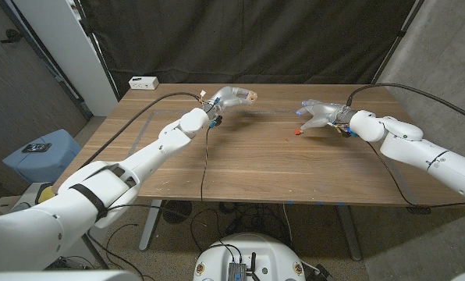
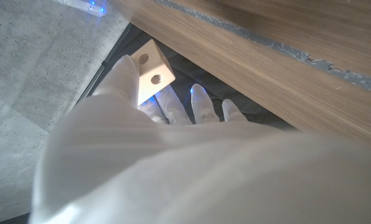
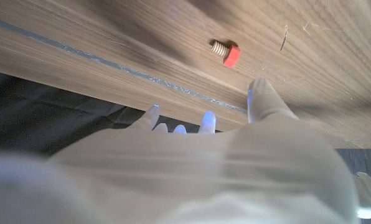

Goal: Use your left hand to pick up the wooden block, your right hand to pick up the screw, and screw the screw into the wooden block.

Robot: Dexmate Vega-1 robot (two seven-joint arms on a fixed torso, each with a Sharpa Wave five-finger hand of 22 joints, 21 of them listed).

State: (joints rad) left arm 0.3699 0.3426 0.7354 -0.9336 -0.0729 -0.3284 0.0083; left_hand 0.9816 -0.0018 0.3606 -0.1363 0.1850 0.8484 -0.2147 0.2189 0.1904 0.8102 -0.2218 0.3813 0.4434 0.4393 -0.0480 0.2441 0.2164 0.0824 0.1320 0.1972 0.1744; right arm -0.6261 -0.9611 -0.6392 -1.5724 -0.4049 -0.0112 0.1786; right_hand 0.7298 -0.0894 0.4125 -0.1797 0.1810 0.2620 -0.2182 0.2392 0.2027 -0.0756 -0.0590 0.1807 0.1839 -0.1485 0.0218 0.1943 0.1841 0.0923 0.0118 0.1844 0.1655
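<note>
My left hand [image 1: 231, 98] is raised over the far left part of the table and holds the wooden block [image 1: 252, 97] at its fingertips. In the left wrist view the block [image 2: 153, 76] is a pale wedge with two round holes, held between the fingers [image 2: 124, 73]. The screw [image 1: 297, 132], with a red head and a pale thread, lies on the table just in front of my right hand [image 1: 320, 114]. In the right wrist view the screw [image 3: 226, 52] lies on its side, apart from my fingers [image 3: 259, 98]. My right hand holds nothing, its fingers spread.
A white box sits at the table's far left corner. Black cables trail from both wrists across the wooden table [image 1: 279, 168]. A blue stool [image 1: 39, 152] stands on the floor to the left.
</note>
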